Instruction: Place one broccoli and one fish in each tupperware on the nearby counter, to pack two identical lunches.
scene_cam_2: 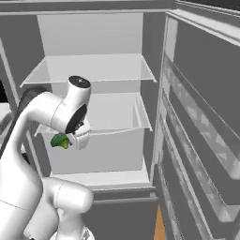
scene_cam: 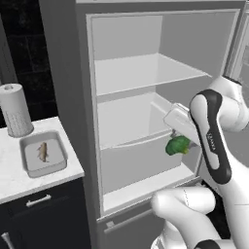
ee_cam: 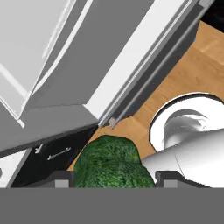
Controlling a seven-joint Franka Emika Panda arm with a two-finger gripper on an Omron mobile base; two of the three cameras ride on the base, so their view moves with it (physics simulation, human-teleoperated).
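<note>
While the fridge stands wide open with bare shelves, the arm has a broccoli pinched in its gripper, out in front of the lower drawer. In the hand view you can see the green head wedged right between the two dark tips, so the jaws are closed on it, held well apart by its width.

Progress so far, as best I can judge: over at about 9 o'clock in the left base view, one tupperware sits on the counter, just beside the fridge's side wall, and it's got a fish lying in it. No broccoli in there that I can make out. A paper towel roll stands behind it at roughly 11 o'clock from the tray.

So one fish is placed and one broccoli is in hand, not yet dropped off. Can't say anything about a second tray, so I'd guess a good half of the job is left: this broccoli, plus another fish and broccoli pair.
</note>
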